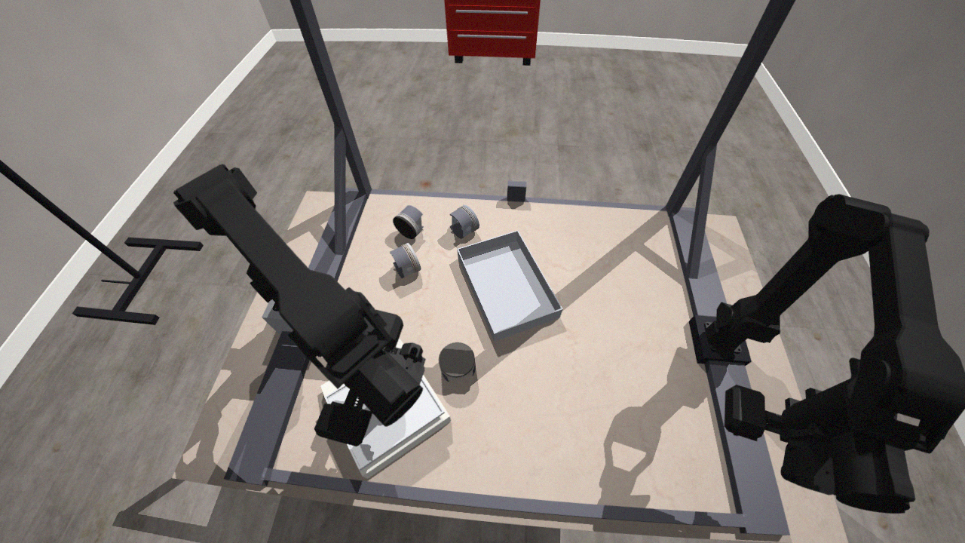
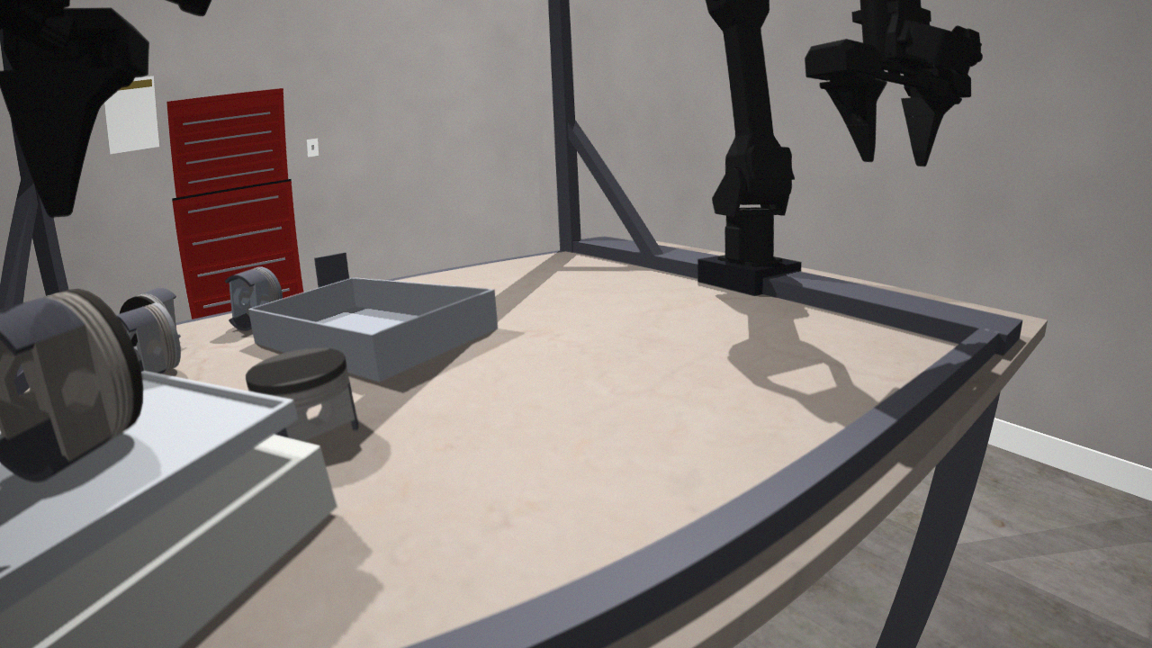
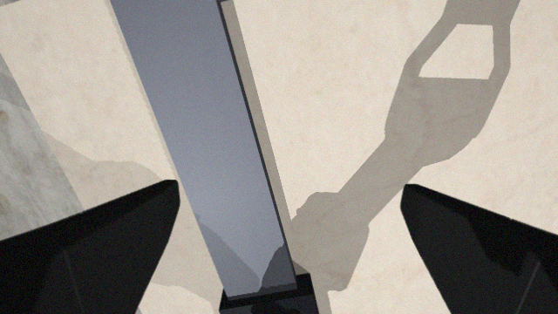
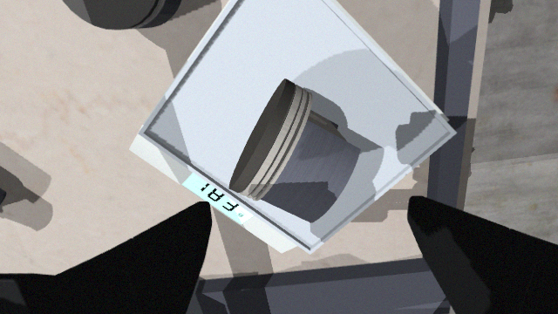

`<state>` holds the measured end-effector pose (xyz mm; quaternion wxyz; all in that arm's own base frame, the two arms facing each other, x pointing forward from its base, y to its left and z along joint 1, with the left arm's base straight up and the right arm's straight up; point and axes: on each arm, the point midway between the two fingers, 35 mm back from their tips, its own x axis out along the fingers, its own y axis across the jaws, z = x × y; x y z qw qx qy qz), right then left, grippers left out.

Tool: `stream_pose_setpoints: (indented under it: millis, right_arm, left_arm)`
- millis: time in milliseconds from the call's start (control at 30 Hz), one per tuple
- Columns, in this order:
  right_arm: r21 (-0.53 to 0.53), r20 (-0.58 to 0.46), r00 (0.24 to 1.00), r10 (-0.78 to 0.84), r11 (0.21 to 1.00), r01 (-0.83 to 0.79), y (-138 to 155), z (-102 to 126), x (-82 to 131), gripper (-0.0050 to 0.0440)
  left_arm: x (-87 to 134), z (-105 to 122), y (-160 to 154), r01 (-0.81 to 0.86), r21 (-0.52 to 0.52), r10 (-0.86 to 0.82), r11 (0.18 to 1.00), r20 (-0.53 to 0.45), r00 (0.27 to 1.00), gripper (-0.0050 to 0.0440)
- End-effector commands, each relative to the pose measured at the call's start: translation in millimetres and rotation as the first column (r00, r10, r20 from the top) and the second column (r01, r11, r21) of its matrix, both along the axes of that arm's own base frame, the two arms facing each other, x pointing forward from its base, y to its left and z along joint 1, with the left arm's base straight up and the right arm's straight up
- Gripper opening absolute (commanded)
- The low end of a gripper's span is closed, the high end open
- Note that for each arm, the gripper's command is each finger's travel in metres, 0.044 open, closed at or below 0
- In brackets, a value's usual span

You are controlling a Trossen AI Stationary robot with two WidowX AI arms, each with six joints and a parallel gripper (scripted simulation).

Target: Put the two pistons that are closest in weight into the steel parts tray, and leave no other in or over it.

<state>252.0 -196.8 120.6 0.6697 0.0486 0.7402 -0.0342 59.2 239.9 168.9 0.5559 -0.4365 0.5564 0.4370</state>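
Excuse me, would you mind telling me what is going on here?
The right hand hovers, open, above a dark-topped grey metal piston lying on a white digital scale. The other four pistons sit on the table, none in the grey steel tray. The left hand is open and away from them.

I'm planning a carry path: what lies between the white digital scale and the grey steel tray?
One dark-crowned grey metal piston stands upright there, crown up, as the top view shows.
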Motion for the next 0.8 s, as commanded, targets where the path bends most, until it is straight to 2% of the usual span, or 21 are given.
stream_pose_setpoints:
  millis: [0,233,467,533,667,767]
  right_arm:
    - [-0.028,0.048,0.995,-0.087,0.996,0.089,-1,11,0,0.0378]
    - [-0.031,0.08,0.96,-0.269,0.962,0.272,-2,11,0,0.0378]
    - [-0.028,0.111,0.893,-0.437,0.896,0.443,-1,11,0,0.0378]
    - [-0.028,0.111,0.893,-0.437,0.896,0.443,-1,11,0,0.0378]
    - [-0.026,0.128,0.841,-0.525,0.846,0.532,-1,10,0,0.0378]
    - [-0.029,0.127,0.837,-0.533,0.841,0.54,6,9,-13,0.0378]
  left_arm:
    - [1,5,4,0.002,0.017,-0.002,1.0,0.005,1.0,0.04]
    - [1,5,4,0.002,0.017,-0.002,1.0,0.005,1.0,0.04]
    - [1,5,4,0.002,0.017,-0.002,1.0,0.005,1.0,0.04]
    - [1,5,4,0.002,0.017,-0.002,1.0,0.005,1.0,0.04]
    - [1,5,4,0.002,0.017,-0.002,1.0,0.005,1.0,0.04]
    - [1,5,4,0.002,0.017,-0.002,1.0,0.005,1.0,0.04]
